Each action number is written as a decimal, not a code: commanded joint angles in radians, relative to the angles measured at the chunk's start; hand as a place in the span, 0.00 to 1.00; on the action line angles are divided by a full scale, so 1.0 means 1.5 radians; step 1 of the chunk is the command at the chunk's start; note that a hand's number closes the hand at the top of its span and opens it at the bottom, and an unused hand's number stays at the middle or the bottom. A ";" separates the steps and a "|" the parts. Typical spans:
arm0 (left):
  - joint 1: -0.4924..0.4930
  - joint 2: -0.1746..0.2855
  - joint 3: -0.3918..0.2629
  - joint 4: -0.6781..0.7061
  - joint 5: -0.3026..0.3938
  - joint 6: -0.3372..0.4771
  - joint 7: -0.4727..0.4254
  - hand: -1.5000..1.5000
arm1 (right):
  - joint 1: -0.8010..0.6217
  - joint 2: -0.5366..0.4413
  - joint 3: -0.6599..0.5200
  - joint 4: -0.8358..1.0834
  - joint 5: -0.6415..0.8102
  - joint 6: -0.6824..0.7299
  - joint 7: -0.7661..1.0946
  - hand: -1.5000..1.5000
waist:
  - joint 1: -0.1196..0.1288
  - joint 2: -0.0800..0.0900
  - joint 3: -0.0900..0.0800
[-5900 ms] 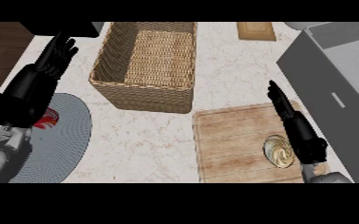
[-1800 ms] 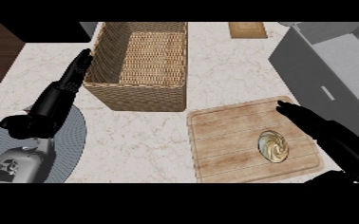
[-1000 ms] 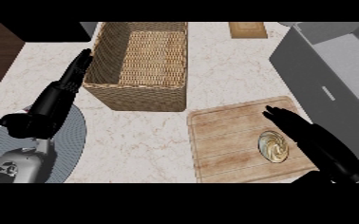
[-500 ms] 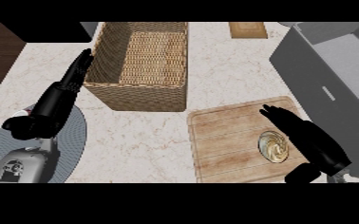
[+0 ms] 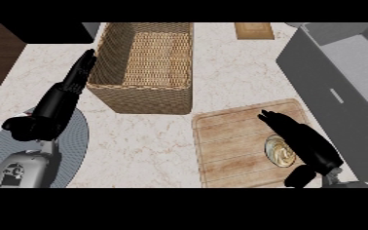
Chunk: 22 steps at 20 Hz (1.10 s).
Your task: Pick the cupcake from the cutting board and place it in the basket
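Note:
The cupcake (image 5: 280, 152), pale with a swirled top, sits near the right side of the wooden cutting board (image 5: 230, 151) at the lower right. My right hand (image 5: 305, 141) lies over the board with fingers straight, right beside and partly over the cupcake, thumb (image 5: 300, 178) below it. The woven basket (image 5: 147, 66) stands at the upper middle, with nothing visible inside. My left hand (image 5: 54, 107) rests open at the left, fingers pointing up along the basket's left wall.
A grey round mat (image 5: 72, 151) lies at the lower left under my left forearm. A large grey appliance (image 5: 334, 73) fills the right side. A small wooden item (image 5: 253, 30) sits at the back. Marble counter (image 5: 144, 146) lies between basket and board.
My right hand has slid left and down over the cutting board, closing in on the cupcake. The left hand has barely moved.

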 commanded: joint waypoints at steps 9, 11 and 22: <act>0.034 -0.029 -0.006 -0.001 -0.016 -0.020 0.014 0.50 | 0.016 -0.008 0.033 0.071 0.072 -0.048 -0.081 1.00 | 0.000 0.005 -0.004; -0.006 -0.008 0.017 0.029 -0.005 -0.036 0.032 0.50 | -0.020 -0.013 0.046 0.068 0.098 -0.037 -0.072 1.00 | 0.000 0.005 -0.004; -0.003 -0.029 -0.017 0.007 -0.011 -0.041 0.025 0.50 | -0.062 0.232 0.334 0.012 0.217 -0.080 0.300 1.00 | 0.048 0.008 -0.004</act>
